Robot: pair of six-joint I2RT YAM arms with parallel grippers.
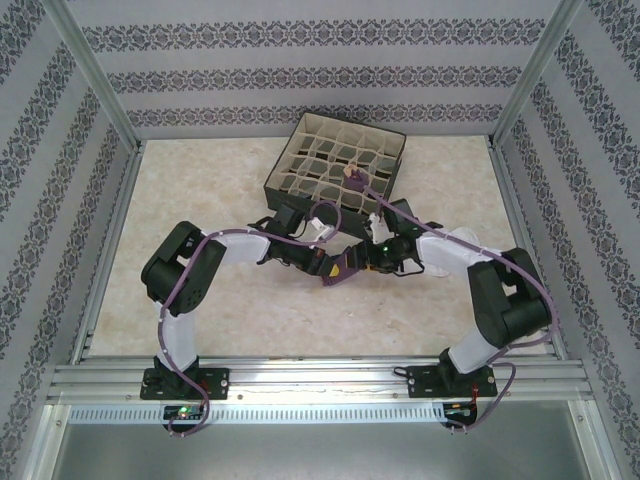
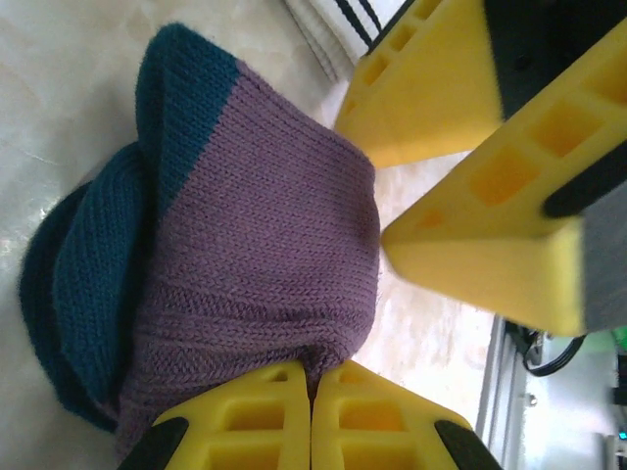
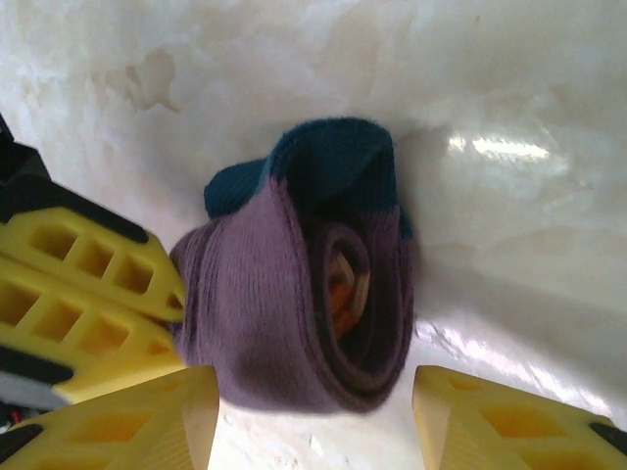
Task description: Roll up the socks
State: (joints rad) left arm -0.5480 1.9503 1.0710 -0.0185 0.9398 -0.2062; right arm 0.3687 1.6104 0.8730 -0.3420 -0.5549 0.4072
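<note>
A purple sock (image 3: 294, 294) with a teal cuff lies rolled up on the table, orange showing at the roll's core. My left gripper (image 2: 313, 377) is shut on a pinch of its purple fabric (image 2: 255, 255). My right gripper (image 3: 312, 392) stands open, its fingers (image 3: 147, 421) on either side of the roll's near end without touching it. In the top view both grippers meet over the roll (image 1: 338, 272) at the table's middle. A white sock with black stripes (image 2: 338, 24) lies just beyond. Another purple sock (image 1: 355, 178) sits in the box.
The dark box with beige grid dividers (image 1: 290, 160) stands at the back of the table, close behind the grippers. Patterned walls and metal posts enclose the table on three sides. A metal rail (image 1: 320, 378) runs along the near edge.
</note>
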